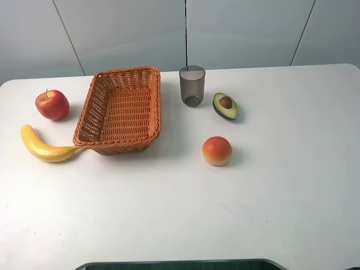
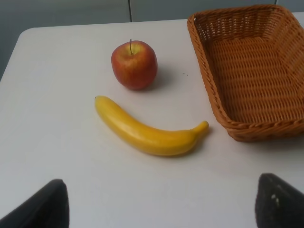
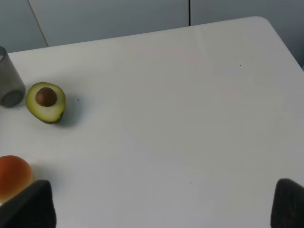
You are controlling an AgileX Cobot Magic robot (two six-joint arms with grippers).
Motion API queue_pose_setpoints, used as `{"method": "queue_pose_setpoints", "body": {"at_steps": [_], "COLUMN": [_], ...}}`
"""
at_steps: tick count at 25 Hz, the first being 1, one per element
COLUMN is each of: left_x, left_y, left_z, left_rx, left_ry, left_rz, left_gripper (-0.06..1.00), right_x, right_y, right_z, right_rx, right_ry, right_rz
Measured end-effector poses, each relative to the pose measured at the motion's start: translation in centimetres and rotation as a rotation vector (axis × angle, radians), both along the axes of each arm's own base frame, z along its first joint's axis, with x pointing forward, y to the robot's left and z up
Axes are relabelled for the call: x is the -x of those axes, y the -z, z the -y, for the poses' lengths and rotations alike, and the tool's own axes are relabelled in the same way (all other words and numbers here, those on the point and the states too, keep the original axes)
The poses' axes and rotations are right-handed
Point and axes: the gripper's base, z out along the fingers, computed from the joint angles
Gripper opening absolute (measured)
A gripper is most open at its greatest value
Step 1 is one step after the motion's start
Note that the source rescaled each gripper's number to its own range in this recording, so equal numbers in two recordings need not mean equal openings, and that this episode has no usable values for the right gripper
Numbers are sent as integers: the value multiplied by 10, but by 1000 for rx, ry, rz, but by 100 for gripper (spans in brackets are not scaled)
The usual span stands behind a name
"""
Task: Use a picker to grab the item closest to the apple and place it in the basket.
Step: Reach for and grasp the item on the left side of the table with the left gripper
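Note:
The red apple [image 1: 52, 104] [image 2: 134, 65] sits at the table's left, and the yellow banana [image 1: 48, 147] [image 2: 147, 130] lies just in front of it. The banana's stem end almost touches the front corner of the woven basket [image 1: 121, 72] [image 2: 209, 80]. The basket has nothing in it. My left gripper [image 2: 164, 204] is open; its dark fingertips [image 2: 52, 204] show wide apart, hovering short of the banana. My right gripper [image 3: 159, 204] is open too, over bare table on the right side. Neither gripper appears in the exterior view.
A grey cup [image 1: 192, 85] [image 3: 9, 85] stands right of the basket. Beside it lies an avocado half [image 1: 225, 105] [image 3: 45, 101], and an orange-red peach [image 1: 217, 151] [image 3: 13, 175] sits nearer the front. White wall panels rise behind the table.

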Motion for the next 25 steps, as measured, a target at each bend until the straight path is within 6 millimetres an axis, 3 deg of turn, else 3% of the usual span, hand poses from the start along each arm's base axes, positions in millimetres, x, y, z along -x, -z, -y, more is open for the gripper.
{"method": "queue_pose_setpoints", "body": {"at_steps": [12,15,19,25], "left_x": [0,-4,-25,-82], "left_y": [-1,-10,-23,-21], "left_z": [-2,-2,-1,1], "left_rx": [-17,-46,-74,-96], "left_ry": [-12,-6,5,9], "left_rz": [0,-13,-109,-372], "left_gripper": [100,100,100,100], "right_x": [0,0,0,0], "right_y": [0,0,0,0], "right_z": [0,0,0,0], "right_rx": [0,0,0,0], "right_ry": [0,0,0,0], "right_rz": [0,0,0,0]}}
